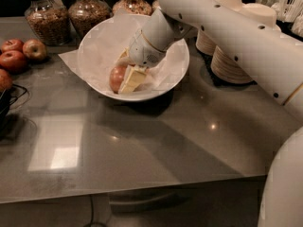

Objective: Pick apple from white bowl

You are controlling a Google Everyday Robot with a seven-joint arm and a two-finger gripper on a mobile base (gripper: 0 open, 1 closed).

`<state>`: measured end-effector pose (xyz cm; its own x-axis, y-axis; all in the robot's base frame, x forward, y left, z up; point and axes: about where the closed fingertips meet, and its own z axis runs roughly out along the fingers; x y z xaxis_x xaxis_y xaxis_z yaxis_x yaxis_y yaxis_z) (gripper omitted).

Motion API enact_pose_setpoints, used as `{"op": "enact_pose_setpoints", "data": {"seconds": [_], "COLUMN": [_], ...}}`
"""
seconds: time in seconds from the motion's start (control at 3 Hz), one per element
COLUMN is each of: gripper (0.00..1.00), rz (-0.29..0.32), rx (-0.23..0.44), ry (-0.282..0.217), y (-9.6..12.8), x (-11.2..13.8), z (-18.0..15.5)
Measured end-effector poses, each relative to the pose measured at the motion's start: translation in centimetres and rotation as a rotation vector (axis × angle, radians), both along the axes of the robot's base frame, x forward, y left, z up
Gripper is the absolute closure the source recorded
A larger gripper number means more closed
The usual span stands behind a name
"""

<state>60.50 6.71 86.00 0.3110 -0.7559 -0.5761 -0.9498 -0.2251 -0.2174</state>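
The white bowl [177, 74], wide and lined with crinkled white paper, stands at the back middle of the grey counter. A red apple [116, 77] lies in its front left part. My gripper [129, 68] reaches down into the bowl from the right and is shut on the apple. One cream finger [133, 79] lies against the apple's right side; the other is mostly hidden behind the wrist. The apple rests low in the bowl on the paper.
Several loose red apples [19, 53] lie at the counter's left edge by a dark wire basket [9, 105]. Glass jars [45, 18] stand behind the bowl. Stacks of beige paper bowls [232, 56] stand at the right, under my arm.
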Motion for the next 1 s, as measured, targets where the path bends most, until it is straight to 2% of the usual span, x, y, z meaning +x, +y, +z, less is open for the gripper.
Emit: {"op": "enact_pose_setpoints", "data": {"seconds": [0.33, 1.0], "gripper": [1.00, 1.00], "rz": [-0.008, -0.032], "rx": [0.064, 0.277], "ry": [0.002, -0.082], "y": [-0.7, -4.5], "x": [-0.1, -0.6], "z": [0.8, 6.8]}}
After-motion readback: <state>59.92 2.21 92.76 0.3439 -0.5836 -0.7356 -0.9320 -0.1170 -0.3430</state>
